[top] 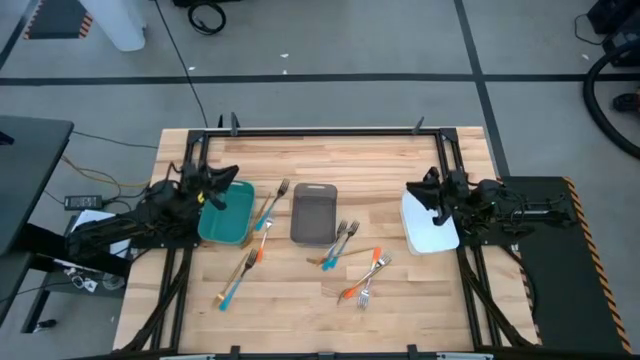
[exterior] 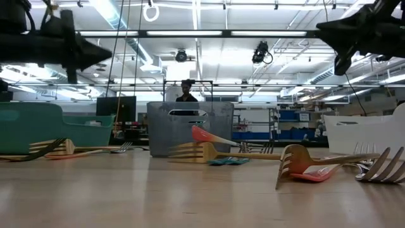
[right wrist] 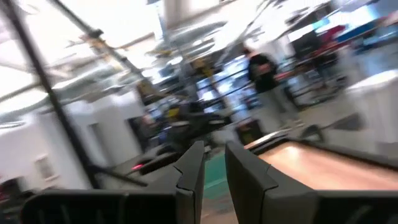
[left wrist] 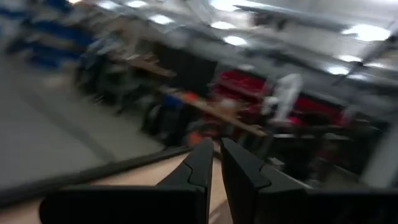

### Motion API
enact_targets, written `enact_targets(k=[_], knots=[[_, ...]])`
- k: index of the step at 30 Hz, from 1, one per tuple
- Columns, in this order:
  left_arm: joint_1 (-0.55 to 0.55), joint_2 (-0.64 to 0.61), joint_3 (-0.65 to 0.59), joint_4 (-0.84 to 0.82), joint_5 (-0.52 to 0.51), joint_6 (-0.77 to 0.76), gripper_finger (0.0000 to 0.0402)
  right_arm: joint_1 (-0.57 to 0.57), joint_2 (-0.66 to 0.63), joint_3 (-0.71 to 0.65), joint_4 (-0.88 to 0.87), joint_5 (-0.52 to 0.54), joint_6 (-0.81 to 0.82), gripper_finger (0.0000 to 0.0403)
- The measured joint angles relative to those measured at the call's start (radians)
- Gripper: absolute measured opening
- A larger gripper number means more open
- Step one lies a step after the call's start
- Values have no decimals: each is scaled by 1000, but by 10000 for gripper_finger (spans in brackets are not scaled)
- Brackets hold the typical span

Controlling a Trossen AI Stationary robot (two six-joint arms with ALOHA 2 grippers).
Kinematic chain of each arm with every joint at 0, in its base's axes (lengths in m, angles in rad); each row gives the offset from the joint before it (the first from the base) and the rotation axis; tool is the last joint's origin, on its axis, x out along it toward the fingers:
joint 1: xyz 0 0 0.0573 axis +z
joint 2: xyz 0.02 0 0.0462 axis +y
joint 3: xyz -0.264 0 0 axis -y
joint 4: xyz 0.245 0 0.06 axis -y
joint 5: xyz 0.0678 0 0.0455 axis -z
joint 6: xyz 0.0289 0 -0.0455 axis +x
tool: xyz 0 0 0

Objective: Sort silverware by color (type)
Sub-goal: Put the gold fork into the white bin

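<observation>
While both arms hang raised above the table, sorting looks barely begun: the silverware (top: 345,262) lies loose on the wood between and in front of the teal tray (top: 225,215), grey tray (top: 313,214) and white tray (top: 430,225), none visibly inside. Left gripper (left wrist: 216,163) over the teal tray, nearly pressed together, holding nothing. Right gripper (right wrist: 214,163) over the white tray, narrowly parted, likewise bare.

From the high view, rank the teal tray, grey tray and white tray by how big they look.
Largest to smallest, with the arms partly covering two of them:
1. White tray and teal tray: look about alike, each partly hidden by an arm, so I won't rank them.
2. Grey tray: narrower, fully visible.
</observation>
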Motion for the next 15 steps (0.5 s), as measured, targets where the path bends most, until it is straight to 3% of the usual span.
enact_targets(k=[7,11,15], knots=[[1,0,0,139,31,138,39,0,4,0,2,87,2,71],[1,0,0,199,-35,168,39,0,56,0,-14,176,2,71],[1,0,0,287,-80,166,39,0,145,0,55,179,-30,71]])
